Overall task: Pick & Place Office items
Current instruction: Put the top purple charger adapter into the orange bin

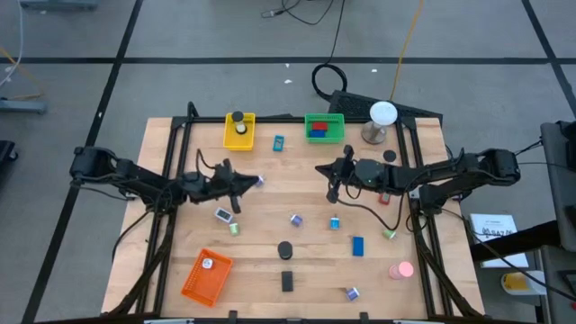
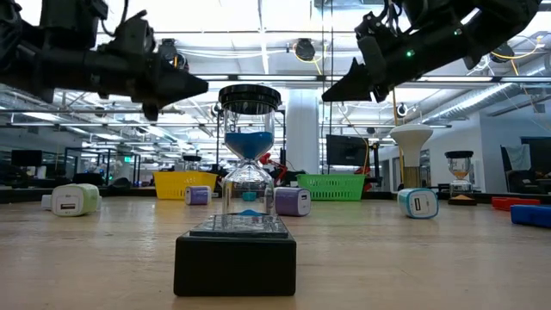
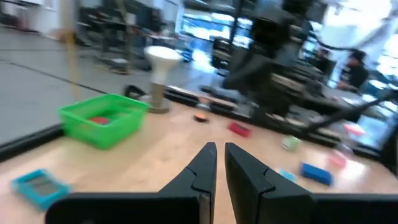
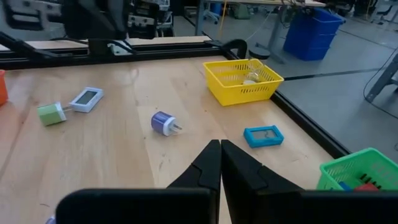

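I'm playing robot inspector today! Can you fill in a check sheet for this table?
Surface: wooden table, small items scattered across it.
Job's things: blue block, purple plug, hourglass on black base, pink round piece; red and blue pieces already in the green basket.
Clutter: white ball on stand.
Grippers: left gripper and right gripper both above the table, jaws shut, empty.
Cables: black loop on the floor.
Surroundings: workshop room; a person far behind.

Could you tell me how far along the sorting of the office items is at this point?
Done: red and blue pieces lie in the green basket, a black piece in the yellow basket. In hand: nothing; the left gripper and right gripper hover with jaws shut. Left: most, including the blue block and pink piece.
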### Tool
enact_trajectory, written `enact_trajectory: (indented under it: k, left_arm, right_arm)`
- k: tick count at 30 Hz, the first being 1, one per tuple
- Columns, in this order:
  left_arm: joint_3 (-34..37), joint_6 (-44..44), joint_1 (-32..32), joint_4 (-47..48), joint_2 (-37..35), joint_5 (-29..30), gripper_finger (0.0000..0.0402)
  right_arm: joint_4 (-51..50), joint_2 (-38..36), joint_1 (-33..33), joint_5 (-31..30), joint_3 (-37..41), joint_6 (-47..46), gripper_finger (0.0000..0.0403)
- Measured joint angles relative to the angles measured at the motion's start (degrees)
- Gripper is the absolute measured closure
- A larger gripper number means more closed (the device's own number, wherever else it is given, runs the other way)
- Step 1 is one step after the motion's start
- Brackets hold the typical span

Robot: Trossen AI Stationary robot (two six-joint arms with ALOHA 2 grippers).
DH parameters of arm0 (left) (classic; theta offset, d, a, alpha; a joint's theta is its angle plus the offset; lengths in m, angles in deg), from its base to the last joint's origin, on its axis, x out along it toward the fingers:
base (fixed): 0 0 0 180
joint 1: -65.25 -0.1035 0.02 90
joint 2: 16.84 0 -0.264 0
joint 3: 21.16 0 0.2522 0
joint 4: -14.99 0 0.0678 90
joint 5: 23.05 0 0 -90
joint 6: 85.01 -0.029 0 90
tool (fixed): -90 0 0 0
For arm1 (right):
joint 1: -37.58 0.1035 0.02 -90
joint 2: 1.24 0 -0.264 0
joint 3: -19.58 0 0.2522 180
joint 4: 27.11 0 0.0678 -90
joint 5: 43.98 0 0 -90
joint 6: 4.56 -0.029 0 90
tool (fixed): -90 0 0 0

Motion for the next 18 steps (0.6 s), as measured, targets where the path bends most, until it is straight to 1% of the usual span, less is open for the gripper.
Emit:
enact_trajectory:
  k: [3, 6, 9, 11, 14, 18]
  left_arm:
    - [-3.71, -1.91, 1.67, 8.58, -0.02, 1.02, 0.0364]
    - [-9.05, -2.82, 2.69, 23.86, 0.00, 2.87, 0.0364]
    - [-15.14, 1.27, 3.05, 42.25, 0.00, 5.91, 0.0364]
    - [-18.59, 5.30, 3.05, 51.65, 0.00, 7.32, 0.0364]
    - [-22.29, 8.99, 3.05, 60.29, 0.00, 7.53, 0.0364]
    - [-24.84, 11.65, 3.05, 67.19, 0.00, 7.43, 0.0364]
  right_arm:
    - [0.78, 0.00, 0.00, 0.00, 0.00, -0.06, 0.0399]
    - [2.09, 0.00, 0.00, -0.03, -0.02, -0.09, 0.0399]
    - [2.54, 0.00, 0.00, -0.02, -0.02, -0.10, 0.0399]
    - [2.35, 0.00, 0.00, 0.00, -0.02, -0.10, 0.0399]
    - [2.48, 0.00, 0.00, -0.02, -0.02, 0.16, 0.0399]
    - [2.48, 0.00, 0.00, -0.02, -0.02, 0.25, 0.0399]
